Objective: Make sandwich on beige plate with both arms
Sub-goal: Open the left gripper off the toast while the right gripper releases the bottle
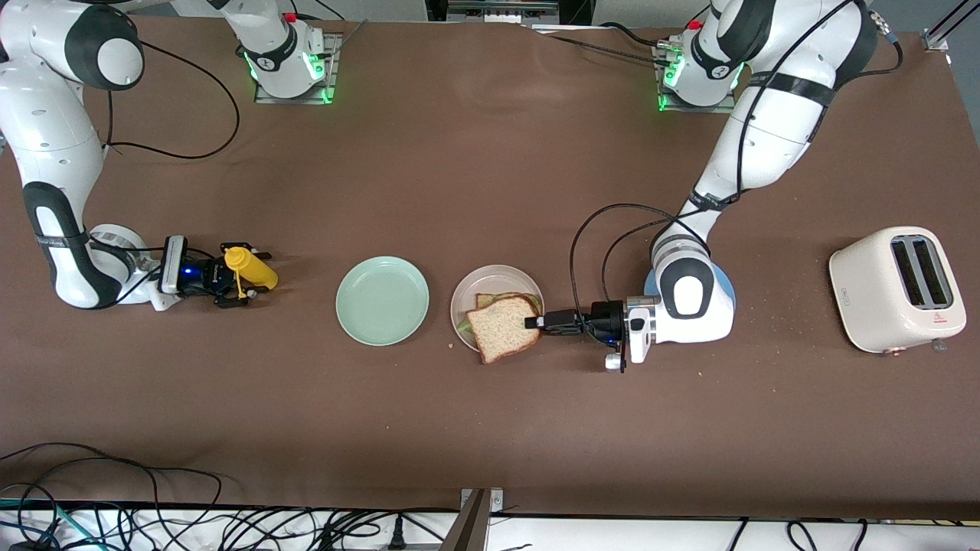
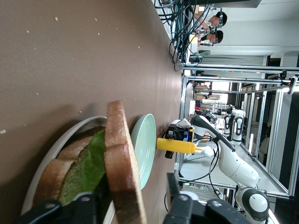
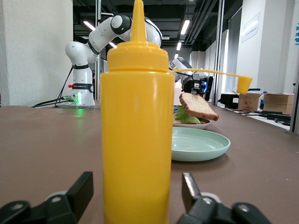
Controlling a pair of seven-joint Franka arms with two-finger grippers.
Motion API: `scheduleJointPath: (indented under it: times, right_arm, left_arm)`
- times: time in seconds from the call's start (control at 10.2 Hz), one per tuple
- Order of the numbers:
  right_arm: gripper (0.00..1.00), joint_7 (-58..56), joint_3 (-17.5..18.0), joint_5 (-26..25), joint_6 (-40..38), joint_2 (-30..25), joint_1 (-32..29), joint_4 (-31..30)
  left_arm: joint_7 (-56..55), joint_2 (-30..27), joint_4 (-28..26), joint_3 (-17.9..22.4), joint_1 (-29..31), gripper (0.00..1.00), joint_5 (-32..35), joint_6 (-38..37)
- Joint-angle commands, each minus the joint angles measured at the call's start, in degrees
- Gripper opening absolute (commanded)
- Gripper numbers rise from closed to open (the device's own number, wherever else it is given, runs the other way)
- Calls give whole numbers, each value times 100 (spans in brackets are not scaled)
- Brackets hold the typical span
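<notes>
Left hand (image 1: 534, 321) beside tilted sandwich (image 1: 501, 327)

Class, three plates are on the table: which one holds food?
The beige plate, between the mint-green plate and the blue plate under the left arm: it alone carries bread and lettuce.

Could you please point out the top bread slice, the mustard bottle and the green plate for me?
top bread slice (image 1: 501, 329), front view, middle of its brown face.
mustard bottle (image 3: 136, 140), right wrist view, middle of its yellow body.
green plate (image 1: 383, 300), front view, its bare centre.
</notes>
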Motion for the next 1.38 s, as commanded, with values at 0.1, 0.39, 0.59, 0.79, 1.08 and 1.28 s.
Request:
scheduleJointPath:
  times: [0.1, 0.39, 0.59, 0.79, 1.08, 1.28]
  right_arm:
    - [100, -21, -89, 44, -190, 94, -124, 306]
    - [100, 608, -536, -192, -418, 25, -124, 525]
    - [100, 1599, -704, -613, -839, 7, -115, 1418]
    - [100, 2847, -828, -738, -1296, -133, -115, 2114]
    - [100, 4614, -837, -791, -1553, -712, -89, 2267]
    - [100, 5765, -784, -975, -1500, -1265, 77, 2267]
  left_arm:
    - [108, -69, -40, 211, 14, 100, 323, 43]
    - [-146, -157, -22, 351, 50, 100, 524, 34]
    - [-1004, -349, 83, 360, 111, 100, 1330, 34]
    - [-1700, -552, 153, 360, 164, 100, 1798, 17]
    - [-2500, -938, 110, 378, 383, 100, 2928, -71]
    - [-3561, -1263, 101, 378, 585, 100, 4080, -273]
